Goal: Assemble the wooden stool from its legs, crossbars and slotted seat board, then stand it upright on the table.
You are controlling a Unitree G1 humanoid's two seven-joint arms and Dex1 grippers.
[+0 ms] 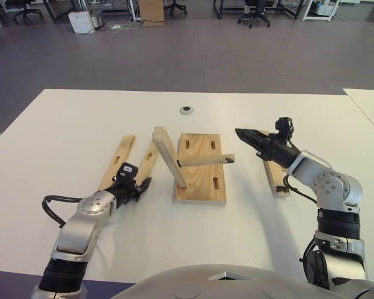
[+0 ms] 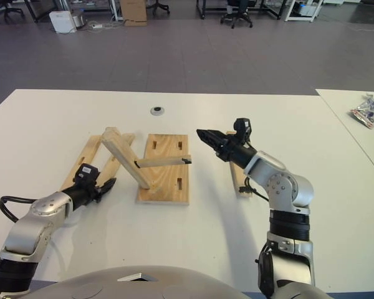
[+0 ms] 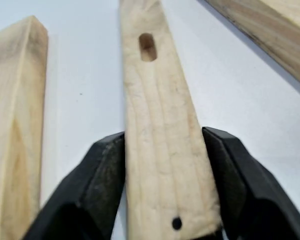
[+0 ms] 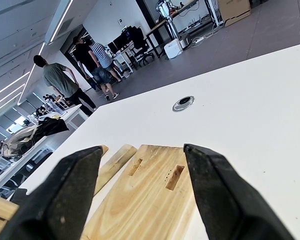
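The job is part-way through assembly: the seat board lies flat on the table, and 1 leg leans tilted at the board's left edge with a crossbar sticking out sideways over the board. The step in hand looks like picking up a 2nd leg. The left gripper is closed around the near end of the slotted leg, a finger pressed to each side, while that leg lies on the table beside another leg. The right gripper hangs spread wide and empty just right of the board, above a 4th leg. Next the slotted leg probably needs lifting and turning so its mortise meets the crossbar's free end.
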